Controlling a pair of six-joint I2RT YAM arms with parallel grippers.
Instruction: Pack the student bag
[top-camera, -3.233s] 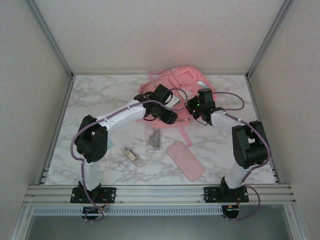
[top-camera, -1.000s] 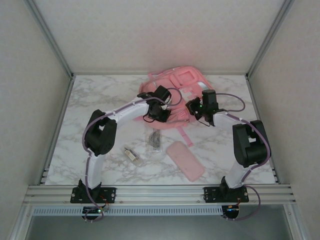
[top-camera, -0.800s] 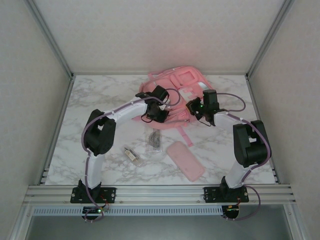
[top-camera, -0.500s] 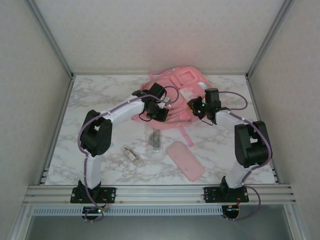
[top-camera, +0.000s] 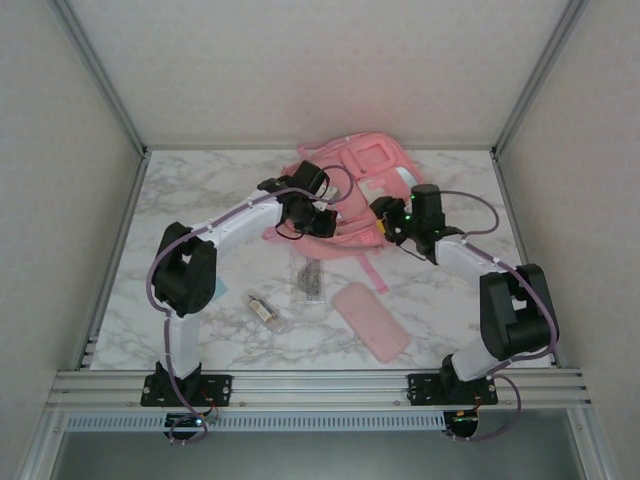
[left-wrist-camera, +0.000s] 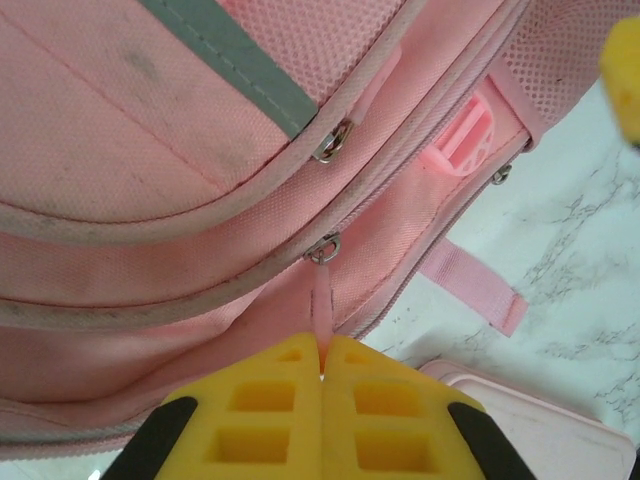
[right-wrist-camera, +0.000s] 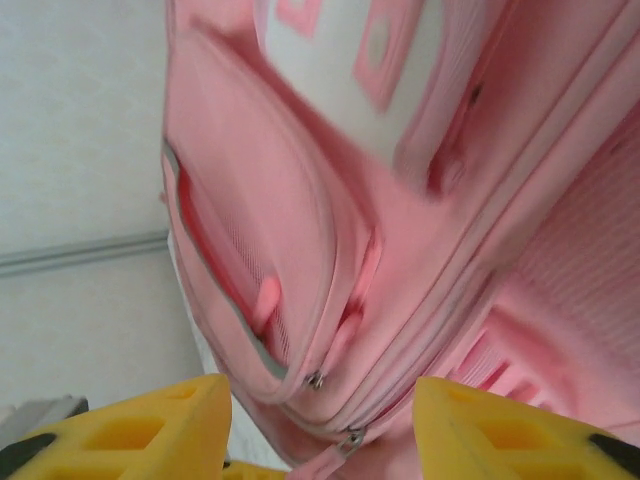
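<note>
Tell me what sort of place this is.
Probably a lab robot test cell, not a classroom: two robot arms bolted to an aluminium rail, a marble-pattern tabletop boxed in by plain white panels, and a pink student bag laid out as the work piece.

Bright, even, diffuse lighting; faint soft shadows. Right wrist view: student bag (right-wrist-camera: 330, 250) blurred, worst toward 3 o'clock; left wrist view sharp.

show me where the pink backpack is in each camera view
top external: backpack at the far middle of the marble table.
left wrist: backpack across the upper left, zipper pull in the left gripper.
right wrist: backpack centre and right.
shared landmark: the marble table.
</note>
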